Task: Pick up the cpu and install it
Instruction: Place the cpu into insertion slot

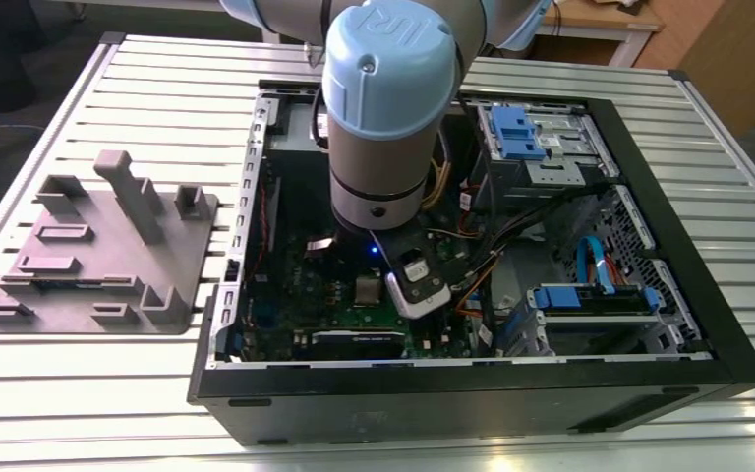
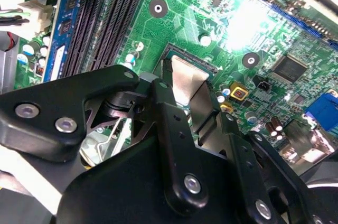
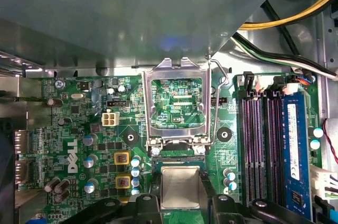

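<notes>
Two jaws gripping one cpu [image 3: 180, 186], one motherboard [image 3: 222, 152]

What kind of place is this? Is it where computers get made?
Probably a robotics workshop or lab: a robot arm reaches into an open computer case on a slatted metal table, its claw gripping the cpu over the green motherboard.

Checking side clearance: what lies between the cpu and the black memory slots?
In the first wrist view, a strip of green motherboard carrying a few small capacitors separates the cpu from the memory slots.
</notes>
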Available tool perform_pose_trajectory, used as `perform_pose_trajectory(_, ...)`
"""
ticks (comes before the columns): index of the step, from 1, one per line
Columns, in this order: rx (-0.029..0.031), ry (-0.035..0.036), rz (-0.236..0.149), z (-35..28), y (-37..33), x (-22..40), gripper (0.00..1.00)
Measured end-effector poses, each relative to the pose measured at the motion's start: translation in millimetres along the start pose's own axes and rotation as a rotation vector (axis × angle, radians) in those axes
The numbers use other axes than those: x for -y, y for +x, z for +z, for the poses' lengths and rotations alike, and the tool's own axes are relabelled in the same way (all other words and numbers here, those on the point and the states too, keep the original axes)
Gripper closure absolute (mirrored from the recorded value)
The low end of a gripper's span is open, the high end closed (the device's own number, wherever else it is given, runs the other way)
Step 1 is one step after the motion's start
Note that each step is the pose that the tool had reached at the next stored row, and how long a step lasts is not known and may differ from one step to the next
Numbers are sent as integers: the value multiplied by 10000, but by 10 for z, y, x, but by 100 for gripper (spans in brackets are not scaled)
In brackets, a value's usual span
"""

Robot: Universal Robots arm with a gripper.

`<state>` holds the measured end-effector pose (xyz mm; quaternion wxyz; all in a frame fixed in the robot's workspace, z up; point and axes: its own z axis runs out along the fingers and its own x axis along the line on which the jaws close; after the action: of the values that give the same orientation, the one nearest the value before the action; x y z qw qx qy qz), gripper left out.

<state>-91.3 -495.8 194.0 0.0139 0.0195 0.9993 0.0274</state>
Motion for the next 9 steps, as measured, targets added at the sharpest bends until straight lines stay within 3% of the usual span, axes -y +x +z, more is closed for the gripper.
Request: perform_pose_trajectory(9, 11, -11, -173, 0, 6, 2, 62)
